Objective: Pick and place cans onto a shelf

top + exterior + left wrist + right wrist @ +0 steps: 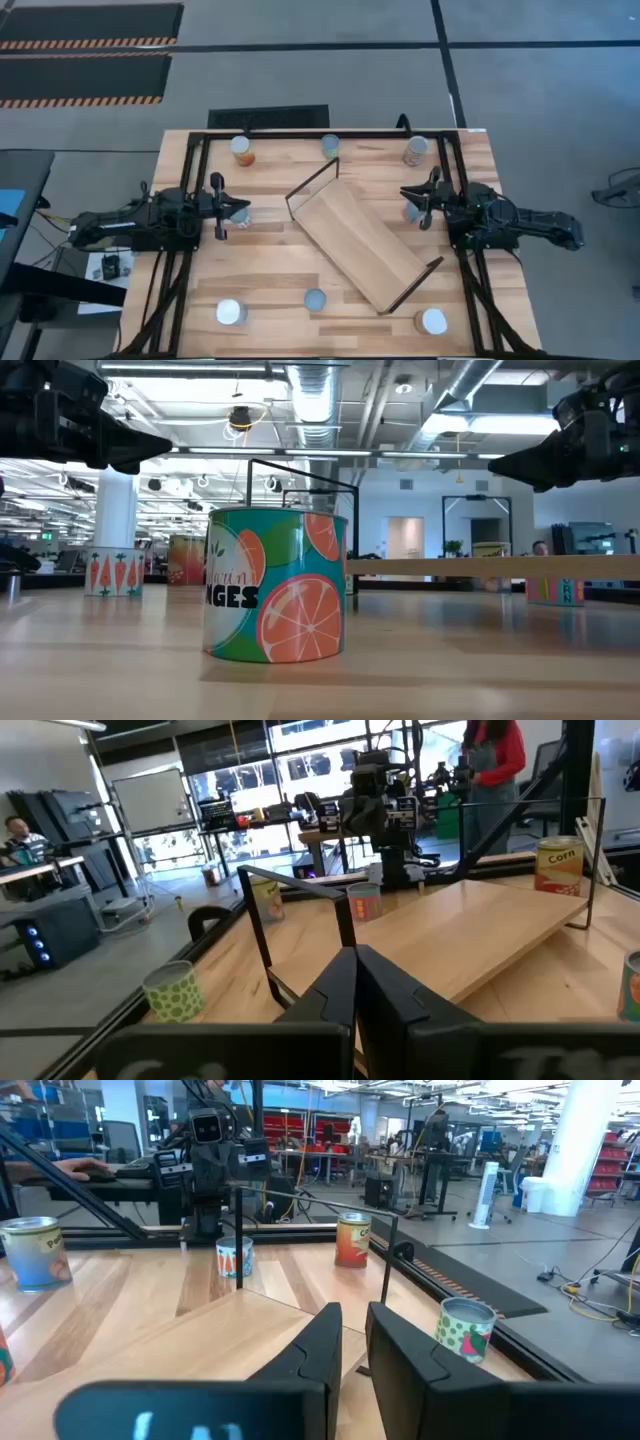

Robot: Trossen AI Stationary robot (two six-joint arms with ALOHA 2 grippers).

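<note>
The shelf is a pale-wood board with black wire ends, lying slantwise mid-table. Several cans stand upright on the tabletop. Three are along the far edge. Three are near the front. The orange-label can fills the low view. My left gripper is shut and hovers over a carrot-label can left of the shelf. My right gripper has a narrow gap between its fingers. It hovers over a can right of the shelf. Both grippers are empty.
A black frame runs around the slatted tabletop's far and side edges. Bare wood lies between the shelf and the front cans. People show in the room beyond the table.
</note>
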